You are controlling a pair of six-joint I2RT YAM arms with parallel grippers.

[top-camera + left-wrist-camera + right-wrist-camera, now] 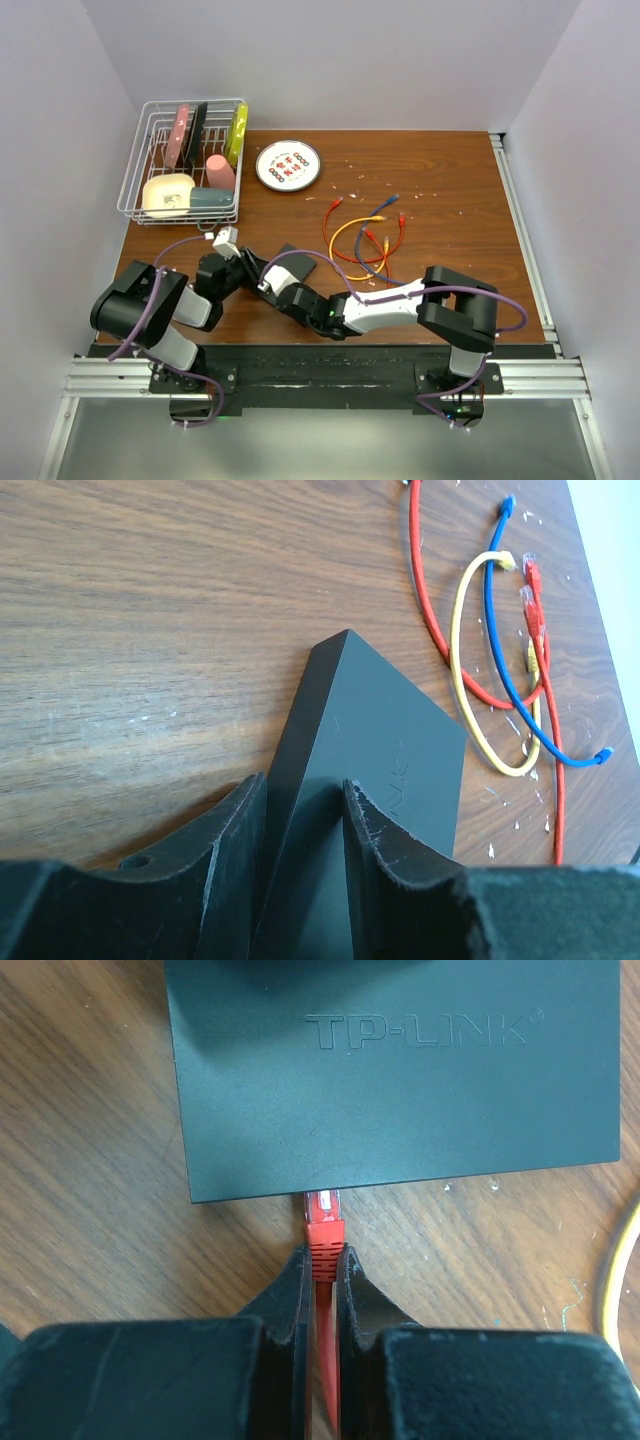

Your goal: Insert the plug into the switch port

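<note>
The switch (390, 1080) is a flat matte-black box lying on the wooden table; it also shows in the top view (297, 259) and the left wrist view (380, 730). My left gripper (305, 800) is shut on the switch, one finger on either side of a thin edge. My right gripper (322, 1260) is shut on the red boot of the plug (323, 1222). The plug's clear tip meets the switch's near narrow edge. How deep it sits there is hidden. In the top view both grippers meet at the switch, left (252, 268) and right (285, 290).
Loose red (430, 620), yellow (470, 680) and blue (510, 680) cables lie coiled right of the switch, mid-table (365, 235). A wire dish rack (185, 160) holding several items stands at the back left. A round white plate (288, 165) sits beside it.
</note>
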